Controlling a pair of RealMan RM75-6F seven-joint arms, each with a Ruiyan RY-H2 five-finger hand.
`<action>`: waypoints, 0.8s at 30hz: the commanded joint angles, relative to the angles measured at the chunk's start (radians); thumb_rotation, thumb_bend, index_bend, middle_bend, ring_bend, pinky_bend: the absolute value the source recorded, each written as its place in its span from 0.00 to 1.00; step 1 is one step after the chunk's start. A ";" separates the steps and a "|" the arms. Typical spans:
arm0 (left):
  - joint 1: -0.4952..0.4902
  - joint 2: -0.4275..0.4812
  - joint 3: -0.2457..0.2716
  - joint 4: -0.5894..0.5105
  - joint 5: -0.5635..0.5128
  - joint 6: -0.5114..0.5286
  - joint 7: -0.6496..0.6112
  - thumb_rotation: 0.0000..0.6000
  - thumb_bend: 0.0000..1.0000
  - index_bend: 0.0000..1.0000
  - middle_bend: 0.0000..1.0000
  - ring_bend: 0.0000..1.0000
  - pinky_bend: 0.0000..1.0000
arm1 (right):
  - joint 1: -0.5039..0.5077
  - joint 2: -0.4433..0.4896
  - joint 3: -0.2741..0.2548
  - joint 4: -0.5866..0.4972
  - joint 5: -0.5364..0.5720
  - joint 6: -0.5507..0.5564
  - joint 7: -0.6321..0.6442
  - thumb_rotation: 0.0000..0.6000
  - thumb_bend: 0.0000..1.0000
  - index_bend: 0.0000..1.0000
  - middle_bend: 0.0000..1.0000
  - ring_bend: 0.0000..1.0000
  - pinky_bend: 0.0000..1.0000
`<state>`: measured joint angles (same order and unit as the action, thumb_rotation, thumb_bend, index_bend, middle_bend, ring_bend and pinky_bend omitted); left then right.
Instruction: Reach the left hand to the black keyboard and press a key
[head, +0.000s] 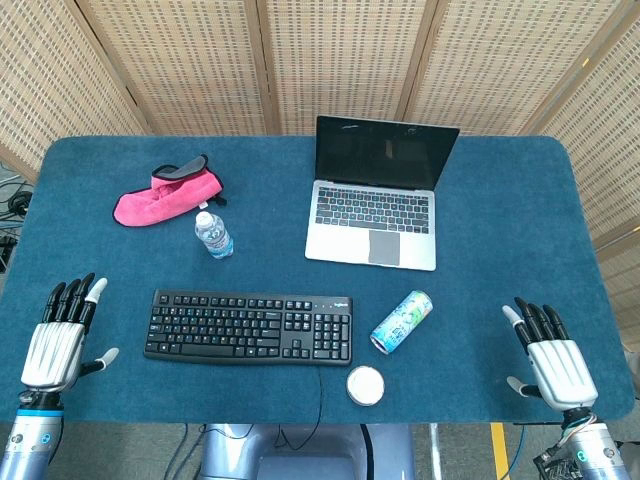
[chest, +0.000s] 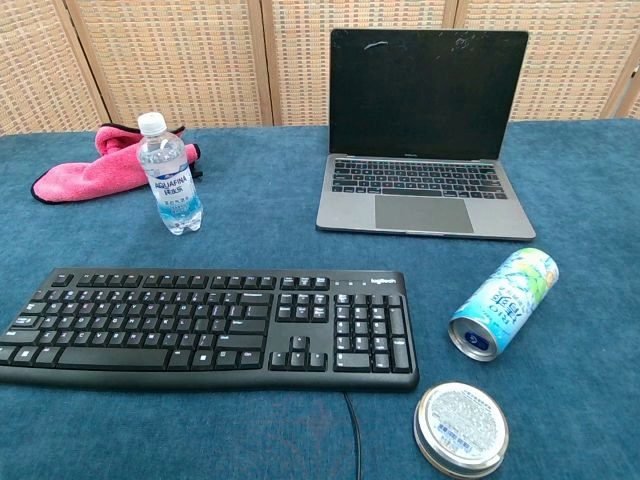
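Observation:
The black keyboard (head: 249, 327) (chest: 207, 327) lies flat near the table's front edge, left of centre. My left hand (head: 62, 337) hovers at the front left corner, well to the left of the keyboard, fingers spread and holding nothing. At the front right corner my right hand (head: 548, 355) is likewise open and empty. Neither hand shows in the chest view.
A water bottle (head: 213, 235) (chest: 169, 175) stands behind the keyboard, with a pink cloth (head: 165, 193) (chest: 85, 171) beyond it. An open laptop (head: 377, 195) (chest: 425, 140) sits at the back centre. A can (head: 401, 322) (chest: 503, 303) lies on its side right of the keyboard, and a round lid (head: 366, 385) (chest: 461, 428) lies near it.

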<state>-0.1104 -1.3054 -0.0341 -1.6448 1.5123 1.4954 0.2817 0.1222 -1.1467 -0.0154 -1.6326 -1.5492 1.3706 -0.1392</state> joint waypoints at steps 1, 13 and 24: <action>-0.001 -0.001 0.000 0.001 0.000 -0.002 0.002 1.00 0.16 0.00 0.00 0.00 0.00 | -0.001 0.001 0.001 0.001 0.004 0.000 0.002 1.00 0.03 0.00 0.00 0.00 0.00; -0.001 0.004 0.001 -0.004 0.003 -0.001 -0.006 1.00 0.16 0.00 0.00 0.00 0.00 | -0.003 0.001 -0.003 -0.004 -0.008 0.006 -0.005 1.00 0.02 0.00 0.00 0.00 0.00; -0.002 0.004 0.004 -0.006 0.003 -0.005 -0.004 1.00 0.16 0.00 0.00 0.00 0.00 | -0.004 0.001 0.000 -0.003 -0.001 0.007 -0.004 1.00 0.02 0.00 0.00 0.00 0.00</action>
<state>-0.1120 -1.3012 -0.0302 -1.6510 1.5152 1.4900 0.2772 0.1182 -1.1456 -0.0154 -1.6357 -1.5502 1.3780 -0.1435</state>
